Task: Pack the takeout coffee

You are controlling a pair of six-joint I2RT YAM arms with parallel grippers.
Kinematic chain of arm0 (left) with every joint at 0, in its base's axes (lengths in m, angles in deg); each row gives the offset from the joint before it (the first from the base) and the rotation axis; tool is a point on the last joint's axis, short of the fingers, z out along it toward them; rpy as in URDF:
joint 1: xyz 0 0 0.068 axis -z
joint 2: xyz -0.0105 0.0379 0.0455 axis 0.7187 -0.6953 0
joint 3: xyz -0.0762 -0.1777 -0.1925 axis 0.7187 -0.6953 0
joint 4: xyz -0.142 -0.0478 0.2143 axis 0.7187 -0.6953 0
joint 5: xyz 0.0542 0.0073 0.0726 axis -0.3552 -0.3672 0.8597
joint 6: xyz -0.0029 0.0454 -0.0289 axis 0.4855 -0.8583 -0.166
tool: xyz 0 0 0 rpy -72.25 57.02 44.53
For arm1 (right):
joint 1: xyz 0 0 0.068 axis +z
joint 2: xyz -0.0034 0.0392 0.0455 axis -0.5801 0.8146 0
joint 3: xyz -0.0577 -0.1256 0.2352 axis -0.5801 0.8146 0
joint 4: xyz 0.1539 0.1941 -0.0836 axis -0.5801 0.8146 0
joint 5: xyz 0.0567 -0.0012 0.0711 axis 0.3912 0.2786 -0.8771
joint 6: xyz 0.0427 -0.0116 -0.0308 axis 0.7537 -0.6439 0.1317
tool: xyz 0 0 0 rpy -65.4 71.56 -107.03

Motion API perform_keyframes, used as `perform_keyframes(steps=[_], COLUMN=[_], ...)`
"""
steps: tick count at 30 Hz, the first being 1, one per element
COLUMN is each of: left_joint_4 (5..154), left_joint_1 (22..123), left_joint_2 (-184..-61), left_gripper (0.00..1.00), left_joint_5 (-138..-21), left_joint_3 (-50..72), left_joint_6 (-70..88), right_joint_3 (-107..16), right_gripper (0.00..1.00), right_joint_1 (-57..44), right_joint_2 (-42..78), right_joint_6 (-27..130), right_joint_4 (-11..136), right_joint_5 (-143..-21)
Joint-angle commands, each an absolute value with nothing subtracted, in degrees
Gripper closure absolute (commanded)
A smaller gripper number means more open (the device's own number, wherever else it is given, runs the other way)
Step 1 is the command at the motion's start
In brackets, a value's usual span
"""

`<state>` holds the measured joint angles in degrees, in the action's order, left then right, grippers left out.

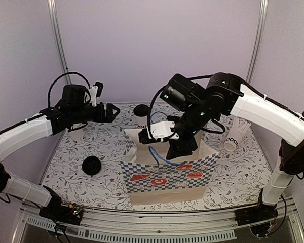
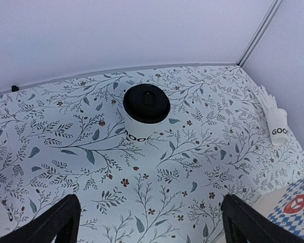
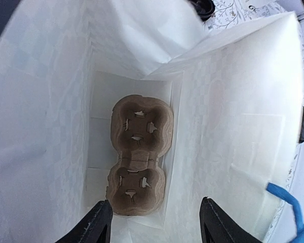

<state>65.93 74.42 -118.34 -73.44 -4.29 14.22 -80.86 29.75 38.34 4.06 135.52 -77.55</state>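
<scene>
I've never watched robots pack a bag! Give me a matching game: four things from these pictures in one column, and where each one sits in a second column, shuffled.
Things
1. takeout coffee
2. cardboard cup carrier
3. loose black lid
4. cup with white sticks

Places
A. at the bottom of the checkered bag
B. right side of the table
C. upright toward the table's far edge, lid on
D. left side of the table, by itself

Pairs: 1-C, 2-A, 3-D, 4-B
</scene>
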Motion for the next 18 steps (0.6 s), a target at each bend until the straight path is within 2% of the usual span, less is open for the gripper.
perform_keyframes(steps=[1, 5, 9, 13, 18], left_joint_4=[69.2, 74.4, 78.1, 79.5, 80.3], left_joint_1=[71.8, 69.9, 69.6, 69.6, 69.7], left_joint_2=[-126.2, -136.1, -146.5, -156.2, -164.4], left_gripper=[0.0, 0.0, 0.0, 0.0, 0.0], left_joint_5=[-75.8, -80.3, -81.2, -83.3, -86.2], left_joint_3=[-0.2, 3.9, 9.7, 16.7, 24.1], left_joint_6=[14.7, 15.1, 14.1, 13.5, 13.4], right_joint_3=[-88.0, -89.3, -92.9, -93.6, -92.5], right_gripper=[0.36, 0.28, 0.22, 0.09, 0.07], right_joint_1=[29.8, 29.8, 29.8, 29.8, 29.7], right_joint_2=[36.2, 33.6, 32.2, 29.2, 28.1], right_joint_6=[0.9, -2.2, -4.2, -4.6, -4.9], right_joint_4=[137.1, 135.3, 133.6, 127.4, 126.3], right_joint_5=[-79.0, -77.8, -70.5, -65.3, -58.7])
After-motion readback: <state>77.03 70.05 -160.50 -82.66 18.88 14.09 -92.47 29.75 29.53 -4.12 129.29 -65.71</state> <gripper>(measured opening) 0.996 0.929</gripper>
